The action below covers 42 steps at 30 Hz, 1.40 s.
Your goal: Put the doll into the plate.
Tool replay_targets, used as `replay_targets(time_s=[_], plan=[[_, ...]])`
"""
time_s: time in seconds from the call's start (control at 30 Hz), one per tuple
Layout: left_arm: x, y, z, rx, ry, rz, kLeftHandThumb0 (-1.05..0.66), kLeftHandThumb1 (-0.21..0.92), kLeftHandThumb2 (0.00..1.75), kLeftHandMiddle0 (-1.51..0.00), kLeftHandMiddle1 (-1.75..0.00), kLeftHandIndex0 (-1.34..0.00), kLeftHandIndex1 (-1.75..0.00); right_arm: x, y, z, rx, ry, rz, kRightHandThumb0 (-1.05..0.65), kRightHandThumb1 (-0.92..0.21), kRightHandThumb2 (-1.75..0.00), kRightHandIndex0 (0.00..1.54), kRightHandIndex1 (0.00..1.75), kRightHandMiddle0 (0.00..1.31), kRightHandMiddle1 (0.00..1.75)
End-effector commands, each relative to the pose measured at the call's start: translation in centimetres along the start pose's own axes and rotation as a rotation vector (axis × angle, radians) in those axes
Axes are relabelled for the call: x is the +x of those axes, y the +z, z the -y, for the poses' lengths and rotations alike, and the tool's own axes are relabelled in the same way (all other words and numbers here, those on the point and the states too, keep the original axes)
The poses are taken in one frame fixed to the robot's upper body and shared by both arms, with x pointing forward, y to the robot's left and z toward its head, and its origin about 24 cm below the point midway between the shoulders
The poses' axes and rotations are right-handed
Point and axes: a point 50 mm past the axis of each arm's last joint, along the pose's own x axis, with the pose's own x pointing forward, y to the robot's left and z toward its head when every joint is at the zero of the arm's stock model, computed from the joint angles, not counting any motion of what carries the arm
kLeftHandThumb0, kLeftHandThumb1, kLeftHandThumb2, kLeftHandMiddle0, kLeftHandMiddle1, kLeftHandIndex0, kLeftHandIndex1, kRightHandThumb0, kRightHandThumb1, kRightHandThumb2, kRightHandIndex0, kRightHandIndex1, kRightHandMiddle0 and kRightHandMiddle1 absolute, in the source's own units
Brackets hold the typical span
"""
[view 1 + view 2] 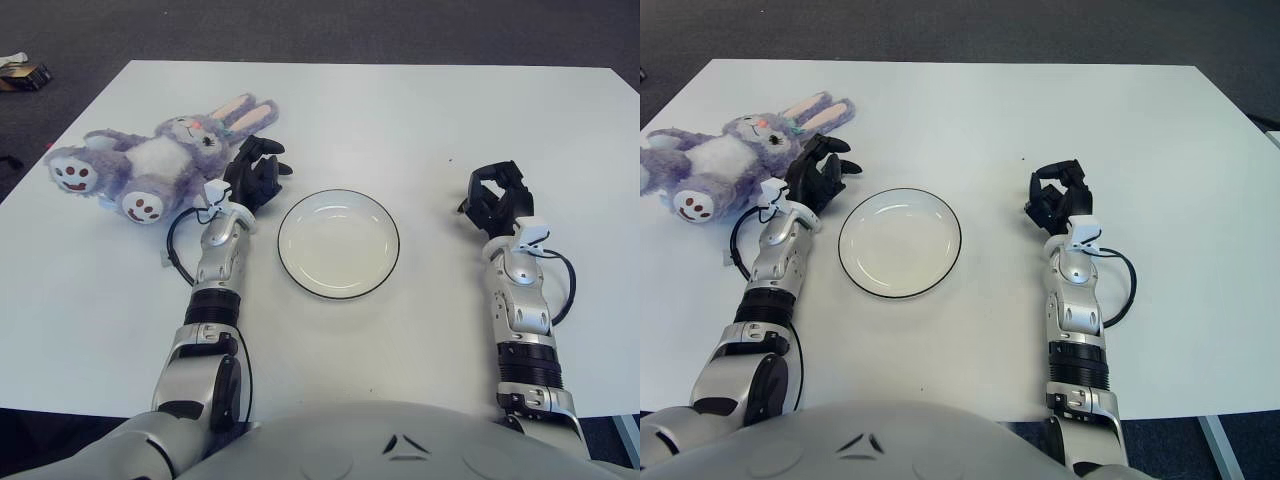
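Note:
A purple and white plush rabbit doll (pixel 150 160) lies on its back at the table's left, feet to the left and pink-lined ears pointing toward the middle. An empty white plate (pixel 338 243) with a dark rim sits at the table's centre. My left hand (pixel 256 172) hovers just right of the doll's head, between doll and plate, fingers partly curled and holding nothing. My right hand (pixel 498 198) shows to the right of the plate, fingers loosely curled and empty.
The white table (pixel 400 110) stretches wide behind the plate. Dark carpet surrounds it, with a small object (pixel 22 72) on the floor at far left. Black cables loop beside both forearms.

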Motion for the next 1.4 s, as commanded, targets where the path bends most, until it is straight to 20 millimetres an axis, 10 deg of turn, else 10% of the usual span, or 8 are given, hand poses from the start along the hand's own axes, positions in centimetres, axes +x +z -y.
replay_targets(time_s=[0.0,1.37], plan=[[-1.69,-2.66,-0.68,-0.019,0.046,-0.121,-0.01,0.70,0.74,-0.36,-1.61,-0.35,-1.60,-0.88,-1.44,0.08,0.006,-0.006,-0.060,-0.37,-0.79,-0.69,0.76,1.75,0.29,1.75],[-1.63,-2.79,-0.82,-0.016,0.047,-0.120,-0.01,0.70,0.74,-0.37,-1.60,-0.36,-1.59,-0.86,-1.55,-0.06,0.011,0.000,-0.067,-0.37,-0.80,-0.68,0.75,1.75,0.28,1.75]])
